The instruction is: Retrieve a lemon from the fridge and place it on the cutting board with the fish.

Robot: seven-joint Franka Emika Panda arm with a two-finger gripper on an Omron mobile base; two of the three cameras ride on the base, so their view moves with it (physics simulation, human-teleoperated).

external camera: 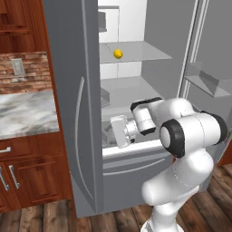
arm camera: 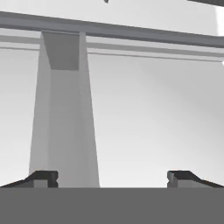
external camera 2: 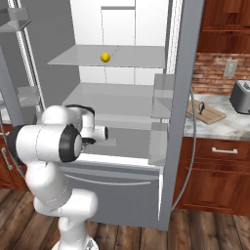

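lemon [external camera: 118, 54]: small, round, bright yellow, alone on upper glass shelf | fridge [external camera: 72, 113]: tall, grey, both doors swung open, white shelved interior | cutting board [external camera 2: 207, 112]: light tan, flat on marble counter right of fridge | fish [external camera 2: 200, 108]: slim, dark, lying on board

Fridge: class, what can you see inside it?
A lemon on an upper shelf of the fridge; the arm covers part of the lowest shelf.

A toaster [external camera 2: 240, 96] sits on the marble counter [external camera 2: 229, 124] (brick wall [external camera 2: 212, 73] behind).
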